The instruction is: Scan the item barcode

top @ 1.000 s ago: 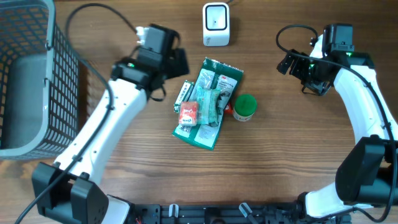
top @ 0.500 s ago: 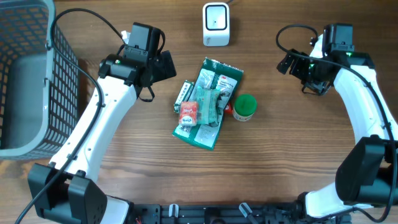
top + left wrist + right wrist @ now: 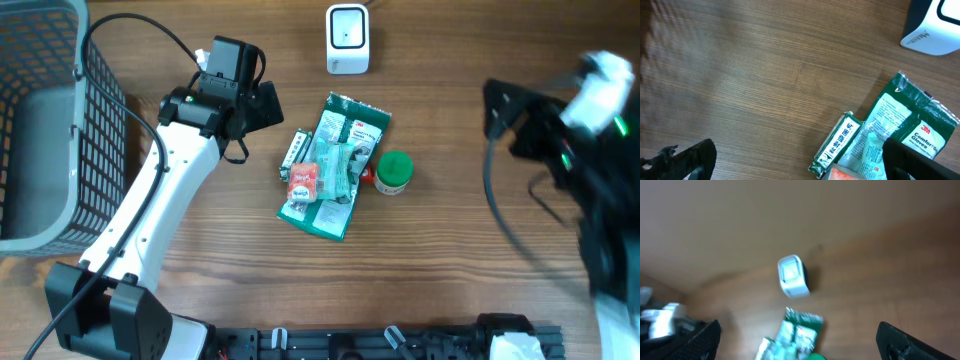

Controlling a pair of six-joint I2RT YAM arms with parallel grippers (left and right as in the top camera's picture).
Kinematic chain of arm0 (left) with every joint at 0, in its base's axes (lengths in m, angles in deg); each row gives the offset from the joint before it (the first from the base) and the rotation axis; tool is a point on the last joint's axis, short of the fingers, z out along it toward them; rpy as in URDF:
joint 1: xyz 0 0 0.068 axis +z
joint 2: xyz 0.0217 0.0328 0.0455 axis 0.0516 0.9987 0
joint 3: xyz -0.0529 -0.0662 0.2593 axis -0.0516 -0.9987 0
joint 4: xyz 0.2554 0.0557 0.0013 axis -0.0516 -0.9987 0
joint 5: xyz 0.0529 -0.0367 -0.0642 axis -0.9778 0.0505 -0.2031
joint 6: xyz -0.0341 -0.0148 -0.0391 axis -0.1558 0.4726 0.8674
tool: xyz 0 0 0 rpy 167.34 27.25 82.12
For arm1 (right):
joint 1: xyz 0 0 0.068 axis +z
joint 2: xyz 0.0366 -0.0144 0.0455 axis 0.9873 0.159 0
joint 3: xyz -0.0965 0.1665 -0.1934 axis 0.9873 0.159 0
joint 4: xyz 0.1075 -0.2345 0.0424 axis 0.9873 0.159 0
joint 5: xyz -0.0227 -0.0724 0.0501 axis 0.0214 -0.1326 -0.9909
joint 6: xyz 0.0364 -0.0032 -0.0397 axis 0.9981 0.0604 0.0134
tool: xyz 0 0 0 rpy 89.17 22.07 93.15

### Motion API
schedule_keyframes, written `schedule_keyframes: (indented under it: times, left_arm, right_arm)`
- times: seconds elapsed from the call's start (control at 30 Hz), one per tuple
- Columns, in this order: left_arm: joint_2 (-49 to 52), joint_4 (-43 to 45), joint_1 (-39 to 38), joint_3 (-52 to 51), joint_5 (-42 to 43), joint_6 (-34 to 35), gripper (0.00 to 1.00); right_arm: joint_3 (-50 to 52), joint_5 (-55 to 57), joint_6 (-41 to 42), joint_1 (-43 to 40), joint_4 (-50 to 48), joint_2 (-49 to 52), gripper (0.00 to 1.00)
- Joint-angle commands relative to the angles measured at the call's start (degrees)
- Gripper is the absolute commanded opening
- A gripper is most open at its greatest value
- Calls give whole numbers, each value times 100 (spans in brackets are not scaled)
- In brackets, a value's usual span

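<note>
A white barcode scanner stands at the table's far middle. Below it lies a pile of items: a green 3M gloves packet, a thin green-and-white stick pack, an orange packet and a green-lidded jar. My left gripper hovers open just left of the pile, holding nothing. Its wrist view shows the stick pack and gloves packet between its spread fingers. My right gripper is open, raised high and blurred. It looks down on the scanner and the pile.
A grey wire basket fills the far left edge of the table. The right arm appears large and blurred at the right side of the overhead view, with its cable looping beside it.
The left arm drew back left from the pile, then held still. The right arm swung up toward the camera and rightward, now blurred.
</note>
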Motion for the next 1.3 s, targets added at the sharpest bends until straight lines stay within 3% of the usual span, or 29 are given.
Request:
schedule_keyframes:
  times: [0.0, 0.23, 0.4, 0.57, 0.7, 1.03, 1.27]
  left_arm:
    - [-63, 0, 11, 68, 31, -90, 100]
    - [-63, 0, 11, 68, 31, -90, 100]
    - [-63, 0, 11, 68, 31, -90, 100]
    - [-63, 0, 9, 68, 31, -90, 100]
    - [-63, 0, 11, 68, 31, -92, 100]
    - [-63, 0, 11, 68, 31, -90, 100]
    - [-63, 0, 9, 68, 31, -90, 100]
  right_arm:
    - [9, 1113, -70, 240, -9, -951, 100]
    - [662, 2317, -74, 831, -166, -2704, 100]
    - [2627, 1998, -715, 841, -2017, -4262, 100]
    - [4367, 1307, -1558, 841, -4756, -4892, 100]
    - [5447, 1305, -1510, 841, -5875, -5077, 100]
    - [7156, 1574, -1185, 841, -6063, -5272, 100]
    - [7519, 1810, -962, 754, -5608, -5274, 100]
